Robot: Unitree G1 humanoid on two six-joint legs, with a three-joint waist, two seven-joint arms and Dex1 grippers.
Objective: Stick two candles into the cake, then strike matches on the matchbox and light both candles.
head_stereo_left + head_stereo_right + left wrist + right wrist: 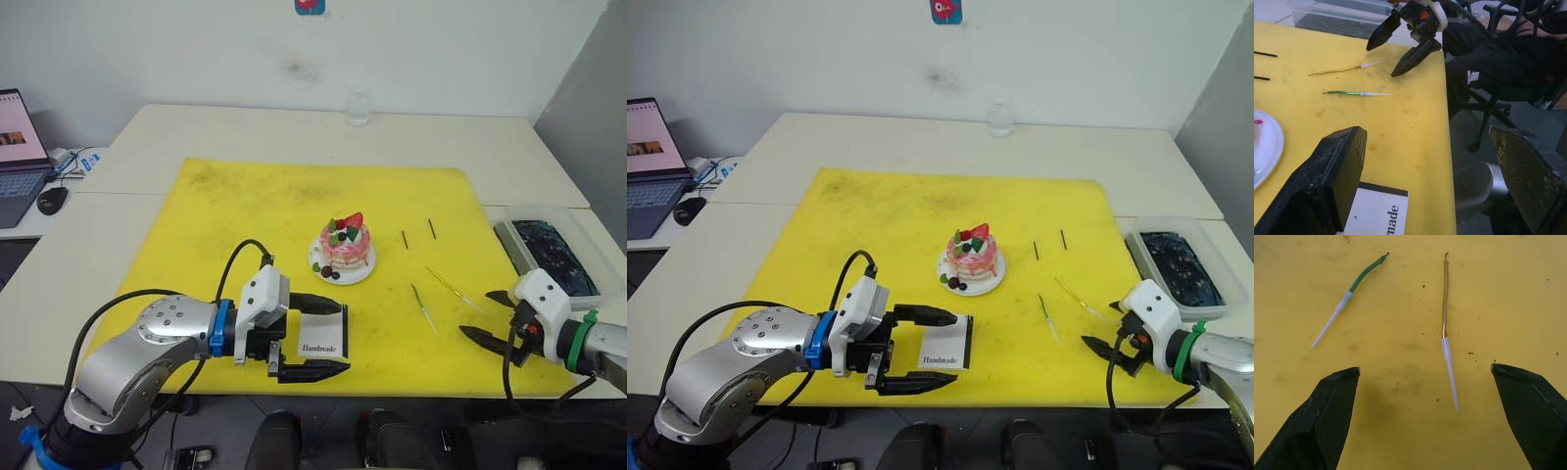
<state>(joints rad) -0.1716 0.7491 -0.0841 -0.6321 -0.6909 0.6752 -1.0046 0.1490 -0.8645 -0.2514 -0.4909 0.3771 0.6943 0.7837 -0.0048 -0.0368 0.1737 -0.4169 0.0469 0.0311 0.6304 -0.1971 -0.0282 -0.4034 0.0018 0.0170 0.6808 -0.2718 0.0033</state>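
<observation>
L gripper [313, 338] sits at the near-left of the yellow mat [245, 206], jaws apart w/ one finger either side of the matchbox [321, 336]; the box lies flat on the mat between them, not clamped as far as I can tell. Just beyond it, mid-mat, the cake [345, 245] on its white plate, no candles in it yet. Further R, two short dark matches [417, 233] lie side by side beyond the candles, well apart from either gripper. Then the candles: green candle [1350, 289] and gold candle [1445, 303], both flat on the mat, apart from each other, white tips pointing toward the R gripper [492, 315], coloured ends toward the cake side. R gripper is at the near-right mat edge, jaws wide apart, empty, hovering just short of the candles. Key relation: in the R wrist view the gold one runs nearly straight ahead along the finger direction, its white tip between the two fingers; the green one is angled off toward one finger. So R arm is far nearer than L, gold candle is prob. first pick. Since its long axis runs along the reach, closing across it should work. Clear tray [549, 235] sits off-mat at far R.
</observation>
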